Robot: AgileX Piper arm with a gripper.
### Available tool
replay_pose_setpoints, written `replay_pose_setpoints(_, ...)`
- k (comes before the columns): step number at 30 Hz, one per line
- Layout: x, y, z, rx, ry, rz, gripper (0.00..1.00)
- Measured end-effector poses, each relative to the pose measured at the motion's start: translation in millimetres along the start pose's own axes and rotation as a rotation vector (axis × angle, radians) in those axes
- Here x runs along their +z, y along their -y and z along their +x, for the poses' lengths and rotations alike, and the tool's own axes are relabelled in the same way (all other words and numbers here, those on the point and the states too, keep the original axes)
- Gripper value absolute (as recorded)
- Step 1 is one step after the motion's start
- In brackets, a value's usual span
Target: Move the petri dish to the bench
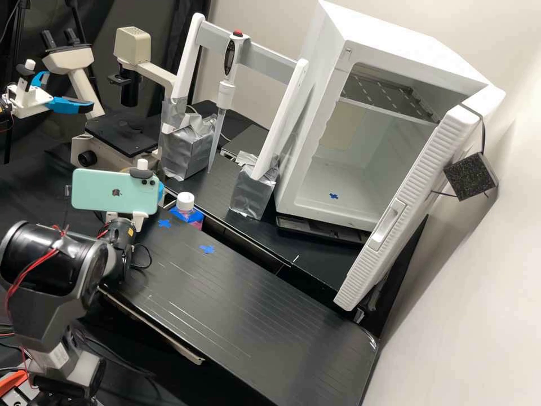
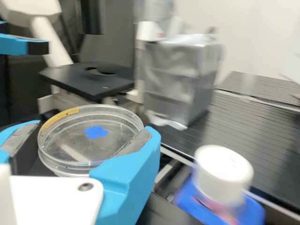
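In the high view the gripper is mostly hidden behind the green phone, with a bit of blue showing at the phone's right edge, over the far left end of the black bench. The wrist view has the gripper shut on the clear round petri dish, one blue finger at either side of it. The dish has a yellow strip on its rim, and a blue patch shows in or through it. Its underside is hidden.
A white-capped bottle stands close beside the gripper. Behind are the microscope, a foil-wrapped stand and a pipette. The open white incubator stands right. Blue tape crosses mark the bench.
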Motion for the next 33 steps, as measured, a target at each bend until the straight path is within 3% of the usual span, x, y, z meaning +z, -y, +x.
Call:
replay_pose_setpoints(5, 10, -9.1, -19, 0.061, 0.005, 0.024, 0.0)
replay_pose_setpoints(16, 30, -21.8, -50, 0.159, 0.013, 0.003, 0.0)
replay_pose_setpoints(29, 71, -37.1, -80, 0.219, 0.153, 0.03, 0.0)
replay_pose_setpoints(33, 82, -41.5, -92, 0.234, 0.217, 0.052, 0.0)
